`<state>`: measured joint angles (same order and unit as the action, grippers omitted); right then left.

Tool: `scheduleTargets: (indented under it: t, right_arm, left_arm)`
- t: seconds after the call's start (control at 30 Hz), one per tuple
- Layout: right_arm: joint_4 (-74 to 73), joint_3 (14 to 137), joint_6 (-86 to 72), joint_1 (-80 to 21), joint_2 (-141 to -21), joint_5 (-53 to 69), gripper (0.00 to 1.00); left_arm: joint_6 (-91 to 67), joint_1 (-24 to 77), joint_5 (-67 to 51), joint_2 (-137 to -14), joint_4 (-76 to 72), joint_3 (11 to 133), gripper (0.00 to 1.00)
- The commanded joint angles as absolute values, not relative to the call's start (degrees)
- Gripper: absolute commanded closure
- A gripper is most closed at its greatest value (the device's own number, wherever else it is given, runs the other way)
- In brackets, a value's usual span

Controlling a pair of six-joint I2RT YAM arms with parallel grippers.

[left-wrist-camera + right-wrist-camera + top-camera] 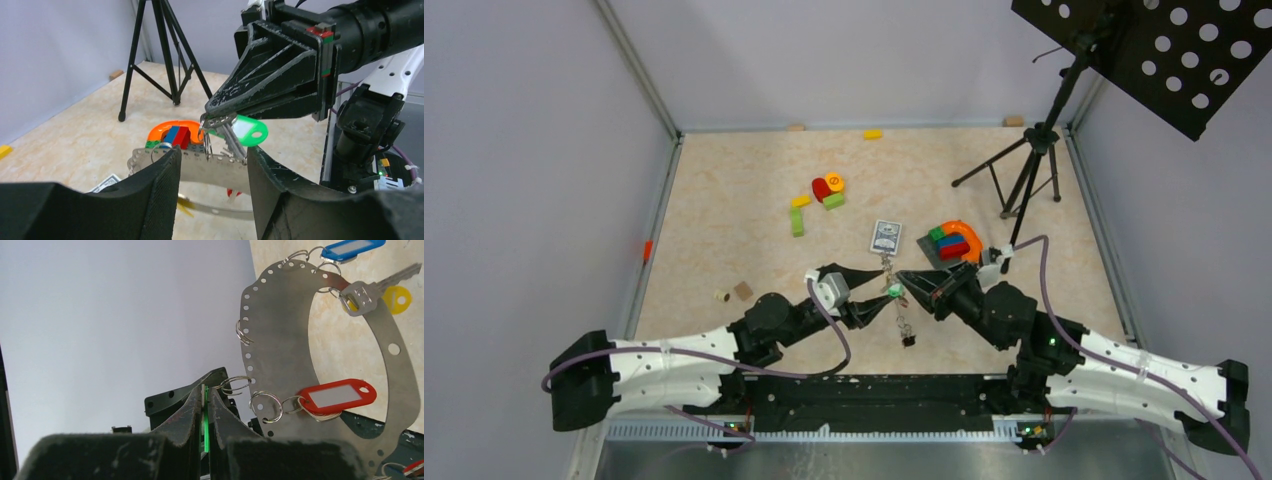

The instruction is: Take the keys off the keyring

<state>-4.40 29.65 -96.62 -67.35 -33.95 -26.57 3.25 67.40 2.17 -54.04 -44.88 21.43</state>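
The keyring (280, 340) is a wide grey metal band with holes, hanging between my two grippers above the table. My right gripper (205, 388) is shut on the green-tagged key (231, 139), whose green tag (248, 132) sticks out below the fingers; a small split ring (235, 385) joins it to the band. My left gripper (212, 152) stands open with the band (200, 170) crossing the gap between its fingers. Other keys hang on the band with a red tag (337, 395), a blue tag (352, 249) and a yellow tag (397, 297).
A playing-card box (886, 237) lies just beyond the grippers. An orange arch with coloured blocks (954, 240) sits to the right, more blocks (824, 190) farther back. A black tripod (1024, 180) stands at the back right. Walls enclose the table.
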Motion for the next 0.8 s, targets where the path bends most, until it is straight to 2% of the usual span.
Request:
scheduleTargets:
  t: [0.0,0.77]
  right_arm:
    - [2.2,30.3,-97.6,-67.6,-34.2,-25.9,1.0]
    - [4.1,30.1,-96.8,-67.6,-34.4,-22.1,1.0]
  left_arm:
    - [4.1,67.7,0.3,-54.6,-48.2,24.2,0.46]
    - [3.9,67.8,1.7,-55.0,-48.2,23.5,0.7]
